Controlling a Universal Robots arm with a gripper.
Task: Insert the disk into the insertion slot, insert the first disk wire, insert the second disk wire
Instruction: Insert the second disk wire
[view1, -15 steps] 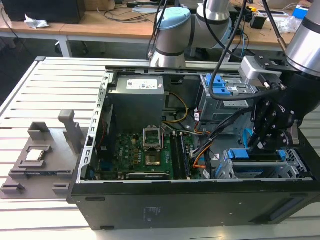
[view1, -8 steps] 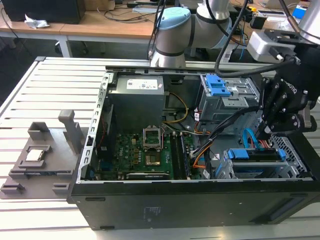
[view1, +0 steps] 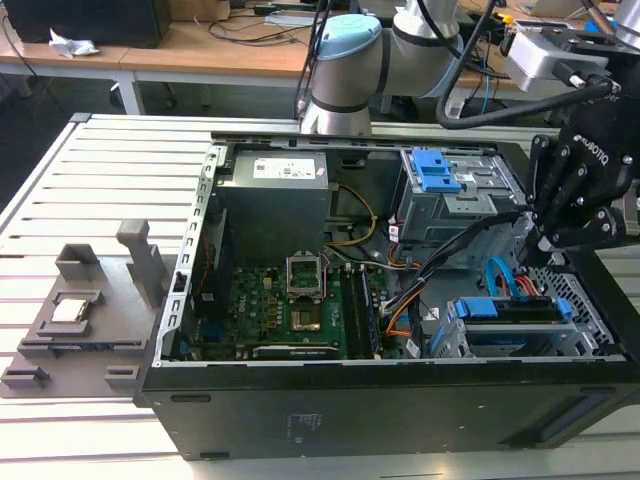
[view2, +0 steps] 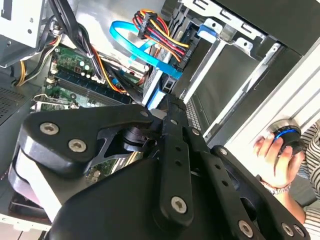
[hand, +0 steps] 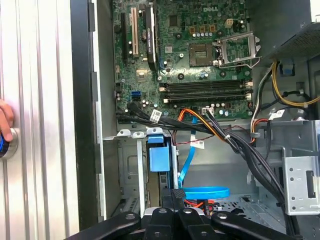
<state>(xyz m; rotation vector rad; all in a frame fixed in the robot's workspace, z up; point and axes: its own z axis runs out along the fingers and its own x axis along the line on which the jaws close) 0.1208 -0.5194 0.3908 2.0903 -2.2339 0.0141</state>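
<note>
Exterior view: nearest, the disk (view1: 505, 310) is seen seated in the insertion slot (view1: 585, 318) of the open computer case (view1: 350, 400). Just above it, the end effector (view1: 545, 243) is held, clenched, beside the second disk wire (view1: 496, 275). Farther back, the grooved surface (view1: 110, 170) is seen.

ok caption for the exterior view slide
Robot tool reaching into the open PC case above the blue-framed disk by the light-blue cable.
</note>
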